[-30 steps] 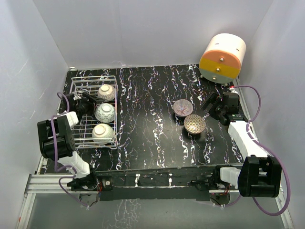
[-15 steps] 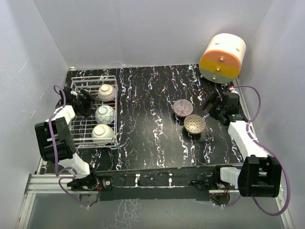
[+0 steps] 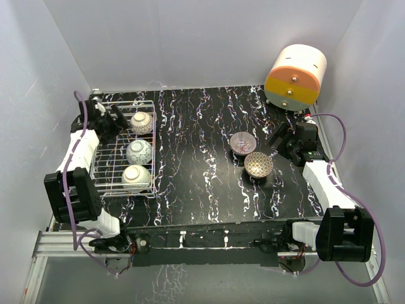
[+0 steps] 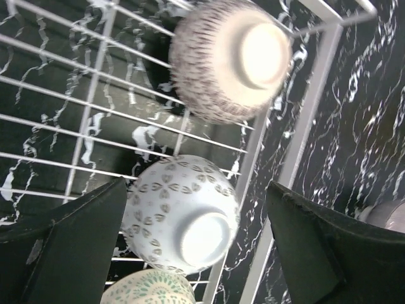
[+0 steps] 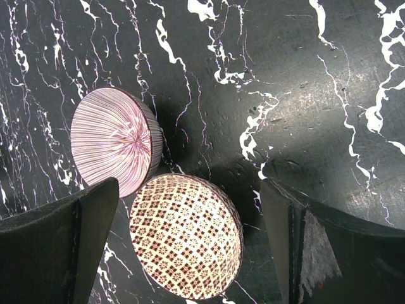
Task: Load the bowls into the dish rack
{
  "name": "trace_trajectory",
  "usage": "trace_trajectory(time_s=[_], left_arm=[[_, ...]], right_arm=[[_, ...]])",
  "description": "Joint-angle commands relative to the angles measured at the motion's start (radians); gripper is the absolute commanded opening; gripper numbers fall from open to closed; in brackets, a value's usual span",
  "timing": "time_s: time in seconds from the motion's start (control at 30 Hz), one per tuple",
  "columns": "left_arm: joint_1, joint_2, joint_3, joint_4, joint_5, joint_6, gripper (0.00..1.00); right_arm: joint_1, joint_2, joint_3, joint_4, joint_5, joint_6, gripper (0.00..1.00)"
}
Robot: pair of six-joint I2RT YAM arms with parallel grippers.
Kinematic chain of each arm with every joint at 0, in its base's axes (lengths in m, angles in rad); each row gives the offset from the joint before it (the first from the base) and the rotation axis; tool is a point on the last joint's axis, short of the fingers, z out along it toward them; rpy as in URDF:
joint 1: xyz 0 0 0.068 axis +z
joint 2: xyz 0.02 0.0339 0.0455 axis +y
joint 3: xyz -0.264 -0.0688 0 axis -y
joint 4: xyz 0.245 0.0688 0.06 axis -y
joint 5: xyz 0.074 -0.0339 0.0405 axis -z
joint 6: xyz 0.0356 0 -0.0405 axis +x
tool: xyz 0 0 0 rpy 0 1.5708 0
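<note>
1. Upper left: left gripper (image 3: 109, 120), spread wide and empty, hangs over the dish rack (image 3: 101, 170) beside three racked bowls (image 3: 139, 151); a careless swing could knock one.
2. Centre right: right gripper (image 3: 283, 139), wide open and empty, faces two loose bowls (image 3: 242, 142) set close together on the table; grabbing one may shove its neighbour.

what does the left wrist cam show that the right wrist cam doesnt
Only left wrist: the rack holding three bowls, bottoms toward the camera: a speckled bowl, a petal bowl and the edge of a green-patterned bowl.
Only right wrist: two upright bowls side by side on the table, a striped bowl and a lattice bowl.
Both: the black marbled table, and the view's own gripper open and empty, the left gripper and the right gripper.
</note>
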Motion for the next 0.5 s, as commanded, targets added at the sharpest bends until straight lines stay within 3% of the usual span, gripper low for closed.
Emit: trace_trajectory(time_s=[0.0, 0.47], left_arm=[[-0.137, -0.066, 0.064, -0.14, -0.126, 0.143, 0.91], [-0.259, -0.126, 0.055, -0.216, -0.288, 0.227, 0.91]], right_arm=[[-0.003, -0.008, 0.0, 0.051, -0.001, -0.014, 0.98], [-0.004, -0.01, -0.003, 0.051, 0.006, -0.021, 0.98]])
